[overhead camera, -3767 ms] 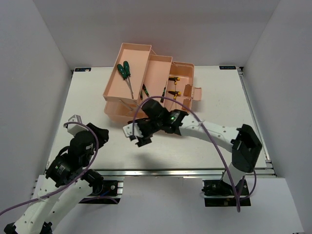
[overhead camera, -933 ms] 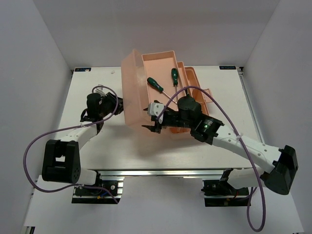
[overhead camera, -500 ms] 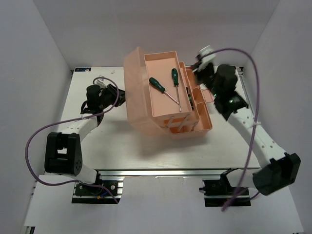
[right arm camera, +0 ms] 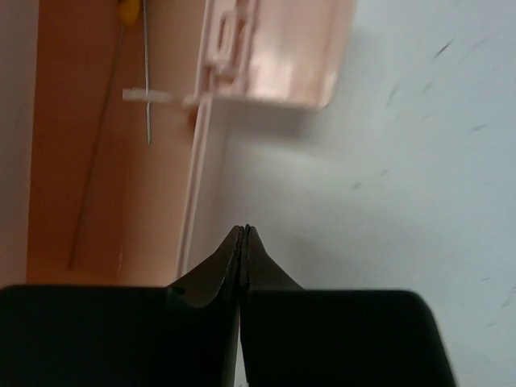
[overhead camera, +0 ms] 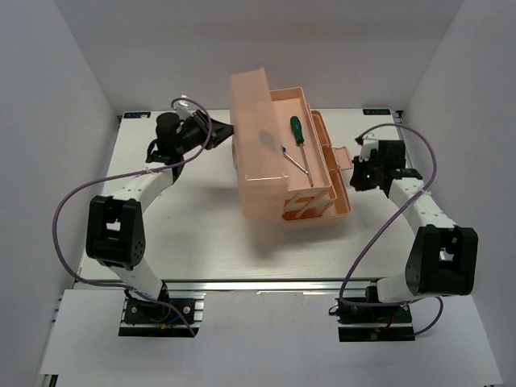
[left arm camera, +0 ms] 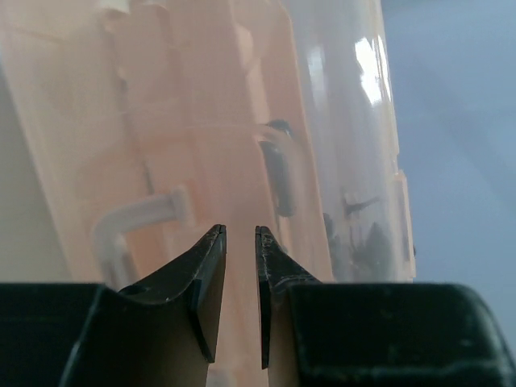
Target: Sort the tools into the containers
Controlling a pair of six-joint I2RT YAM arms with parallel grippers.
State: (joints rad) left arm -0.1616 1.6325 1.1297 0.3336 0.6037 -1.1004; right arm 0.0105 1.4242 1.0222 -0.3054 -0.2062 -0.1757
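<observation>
toolbox [overhead camera: 310, 211]: far middle, lid [overhead camera: 258, 153] tilted up on left
green screwdriver [overhead camera: 297, 129]: in top tray
left gripper [left arm camera: 240, 234]: beside lid, barely parted, empty
right gripper [right arm camera: 244, 230]: pinched closed, empty, near latch [overhead camera: 342, 156]
step: likely closing; next, push lid down

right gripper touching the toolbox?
Cannot tell. In the right wrist view the shut right gripper tips sit at the toolbox wall edge; no clear contact or gap.

White table [overhead camera: 189, 242] inside pale grey walls [overhead camera: 72, 64], aluminium rail [overhead camera: 258, 285] along its near edge.
</observation>
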